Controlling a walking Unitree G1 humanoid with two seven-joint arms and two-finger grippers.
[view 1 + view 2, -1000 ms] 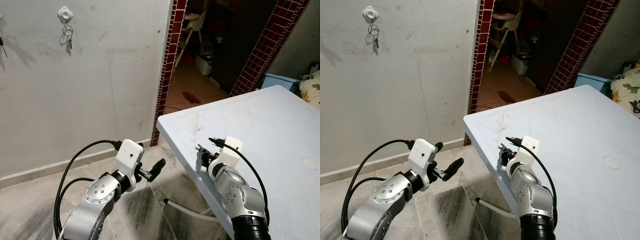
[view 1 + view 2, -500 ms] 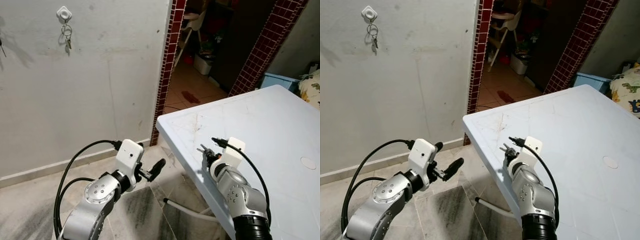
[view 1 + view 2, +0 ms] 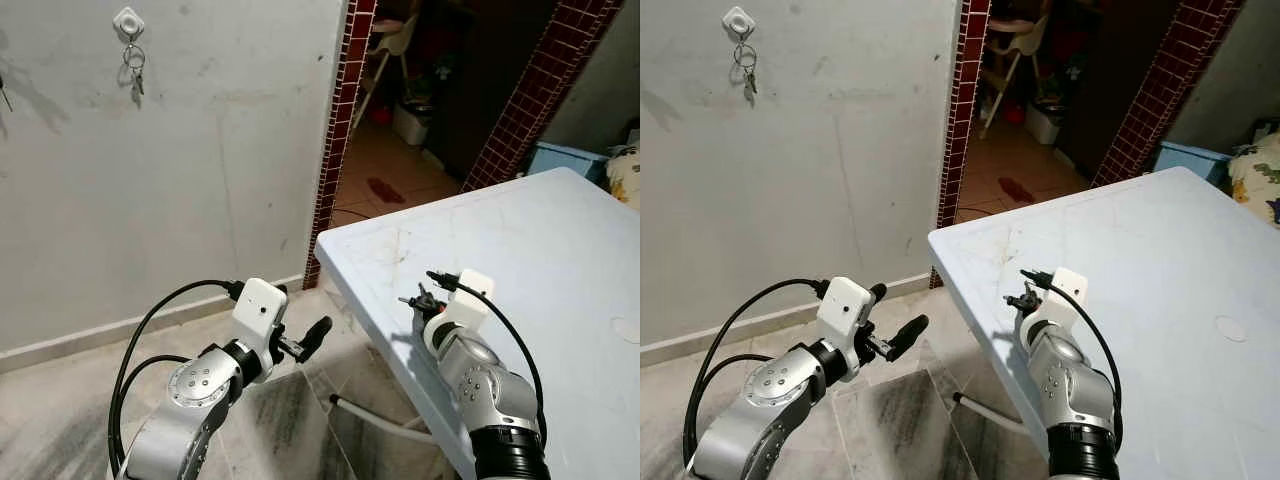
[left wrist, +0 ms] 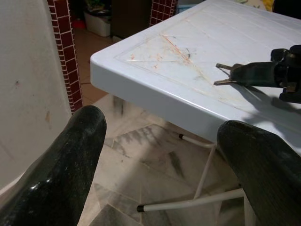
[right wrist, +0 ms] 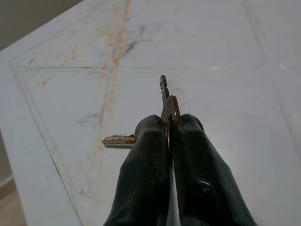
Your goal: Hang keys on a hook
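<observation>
Room first: grubby white wall [image 3: 220, 150] on the robot's left, a doorway edged in dark red tile [image 3: 335, 140] leading somewhere dim, marble-look floor tiles [image 3: 60, 420] underfoot. A pale blue plastic table [image 3: 540, 250] takes up the right side, its near corner scuffed with orange and black marks.

Right gripper [image 5: 168, 123] is over that scuffed corner with both black fingers squeezed tight on a set of keys [image 5: 165, 101]; one key pokes up between the tips and another sticks out sideways. Can't see any ring, the fingers cover it.

Left gripper [image 3: 312, 333] hangs over the floor beside the table, fingers spread wide, nothing in them.

High on the wall there's a white hook [image 3: 128, 24] with another bunch of keys [image 3: 135, 76] hanging off it, too small to count. Right table edge is cut off.
</observation>
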